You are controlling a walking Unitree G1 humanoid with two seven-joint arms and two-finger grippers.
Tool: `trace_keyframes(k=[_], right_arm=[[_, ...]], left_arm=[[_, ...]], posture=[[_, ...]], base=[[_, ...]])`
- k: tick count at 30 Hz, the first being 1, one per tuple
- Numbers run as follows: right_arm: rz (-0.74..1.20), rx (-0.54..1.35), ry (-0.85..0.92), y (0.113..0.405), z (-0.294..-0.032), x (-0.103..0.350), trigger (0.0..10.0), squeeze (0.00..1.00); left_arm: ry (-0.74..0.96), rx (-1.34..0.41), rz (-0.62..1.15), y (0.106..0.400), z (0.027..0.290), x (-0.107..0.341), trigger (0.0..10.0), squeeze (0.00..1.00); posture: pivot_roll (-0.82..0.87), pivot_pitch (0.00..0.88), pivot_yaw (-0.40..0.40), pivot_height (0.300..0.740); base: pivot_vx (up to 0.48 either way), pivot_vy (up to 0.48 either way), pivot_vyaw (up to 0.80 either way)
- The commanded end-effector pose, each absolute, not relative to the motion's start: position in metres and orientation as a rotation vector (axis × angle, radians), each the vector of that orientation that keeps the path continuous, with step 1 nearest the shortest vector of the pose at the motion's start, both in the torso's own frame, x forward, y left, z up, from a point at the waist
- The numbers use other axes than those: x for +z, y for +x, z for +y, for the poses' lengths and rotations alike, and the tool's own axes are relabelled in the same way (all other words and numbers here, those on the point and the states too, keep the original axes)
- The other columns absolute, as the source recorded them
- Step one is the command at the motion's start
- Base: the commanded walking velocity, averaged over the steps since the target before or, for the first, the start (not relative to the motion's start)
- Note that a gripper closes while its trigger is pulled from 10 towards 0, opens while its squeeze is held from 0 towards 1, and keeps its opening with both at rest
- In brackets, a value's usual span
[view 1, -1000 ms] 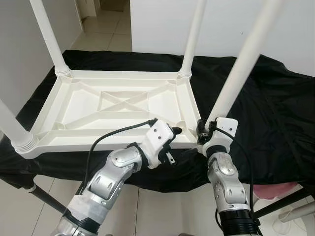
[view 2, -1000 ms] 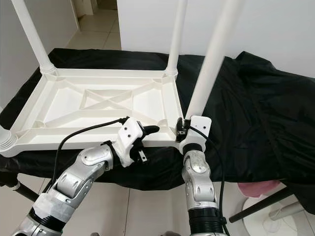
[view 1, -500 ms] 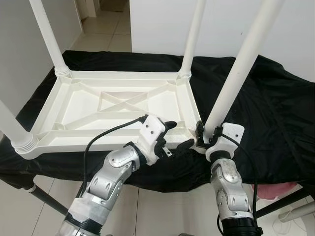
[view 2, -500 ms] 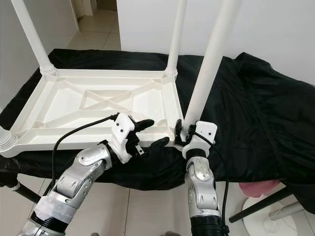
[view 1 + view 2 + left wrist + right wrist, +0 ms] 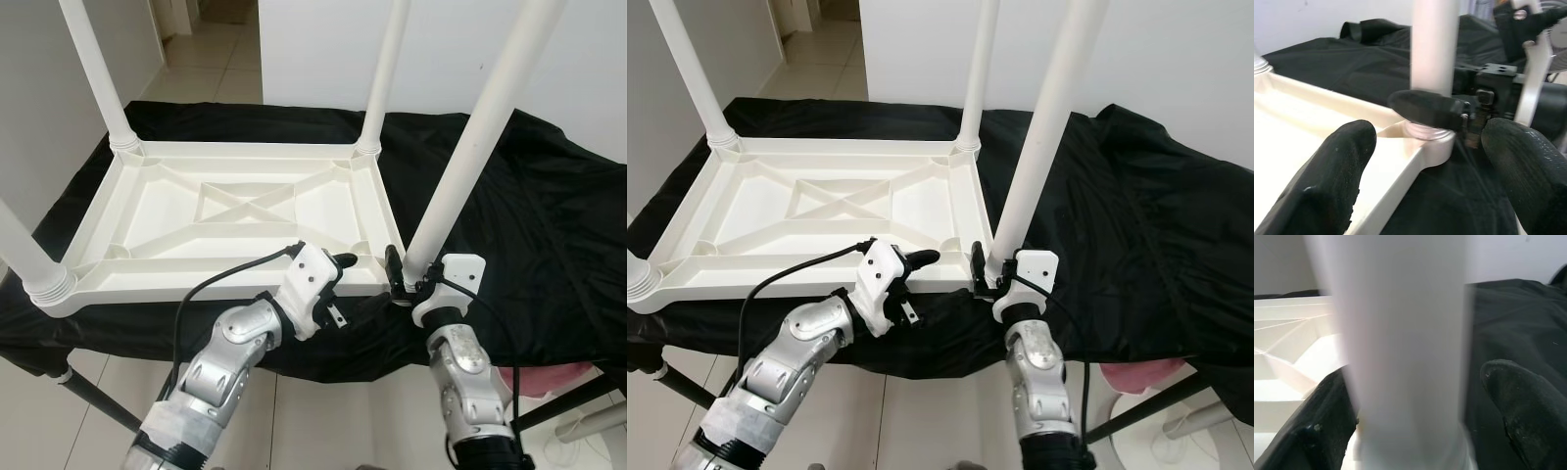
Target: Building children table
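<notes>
We see the white table top lying upside down on a black cloth, legs pointing up. At its near right corner the right gripper straddles the base of the near right leg (fingers spread either side, grip uncertain). The left gripper is spread beside that corner.

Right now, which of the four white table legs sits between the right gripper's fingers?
The near right leg, at the tabletop corner closest to the robot. The right gripper straddles its base; the other three legs stand untouched.
</notes>
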State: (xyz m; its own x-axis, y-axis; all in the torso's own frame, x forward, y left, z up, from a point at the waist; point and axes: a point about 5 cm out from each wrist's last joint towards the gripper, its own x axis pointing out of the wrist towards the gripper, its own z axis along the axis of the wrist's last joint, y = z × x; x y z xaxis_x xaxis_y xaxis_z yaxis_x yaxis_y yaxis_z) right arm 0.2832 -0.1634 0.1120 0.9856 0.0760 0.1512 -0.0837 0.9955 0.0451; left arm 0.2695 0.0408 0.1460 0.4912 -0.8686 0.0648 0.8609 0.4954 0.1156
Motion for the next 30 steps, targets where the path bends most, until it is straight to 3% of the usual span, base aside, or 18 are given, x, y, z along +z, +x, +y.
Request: trace_keyframes(k=[1, 16, 17, 20, 21, 30], right_arm=[[-0.152, 0.105, 0.047, 0.285, -0.162, 0.111, 10.0, 0.0], [-0.13, 0.514, -0.06, 0.304, -0.17, 0.125, 10.0, 0.0], [-0.117, 0.538, -0.086, 0.306, -0.172, 0.124, 8.4, 0.0], [-0.108, 0.552, -0.103, 0.308, -0.173, 0.123, 8.4, 0.0], [-0.105, 0.557, -0.113, 0.309, -0.174, 0.122, 0.1, 0.0], [-0.092, 0.604, -0.101, 0.305, -0.175, 0.117, 0.0, 0.0]], left_arm=[[0.088, -1.003, -0.108, 0.273, 0.041, 0.144, 10.0, 0.0], [0.134, -1.17, -0.127, 0.263, 0.03, 0.145, 10.0, 0.0], [0.137, -1.173, -0.128, 0.262, 0.029, 0.145, 10.0, 0.0], [0.138, -1.176, -0.129, 0.262, 0.029, 0.145, 10.0, 0.0], [0.146, -1.179, -0.13, 0.262, 0.028, 0.145, 10.0, 0.0], [0.156, -1.17, -0.138, 0.262, 0.028, 0.145, 10.0, 0.0]], posture=[[-0.09, 0.0, -0.013, 0.74], [-0.1, 0.0, -0.006, 0.74], [-0.1, 0.0, -0.007, 0.74], [-0.1, 0.0, -0.007, 0.74], [-0.09, 0.0, -0.014, 0.74], [-0.08, 0.0, -0.023, 0.74]], base=[[0.0, 0.0, 0.0], [0.0, 0.0, 0.0], [0.0, 0.0, 0.0], [0.0, 0.0, 0.0], [0.0, 0.0, 0.0], [0.0, 0.0, 0.0]])
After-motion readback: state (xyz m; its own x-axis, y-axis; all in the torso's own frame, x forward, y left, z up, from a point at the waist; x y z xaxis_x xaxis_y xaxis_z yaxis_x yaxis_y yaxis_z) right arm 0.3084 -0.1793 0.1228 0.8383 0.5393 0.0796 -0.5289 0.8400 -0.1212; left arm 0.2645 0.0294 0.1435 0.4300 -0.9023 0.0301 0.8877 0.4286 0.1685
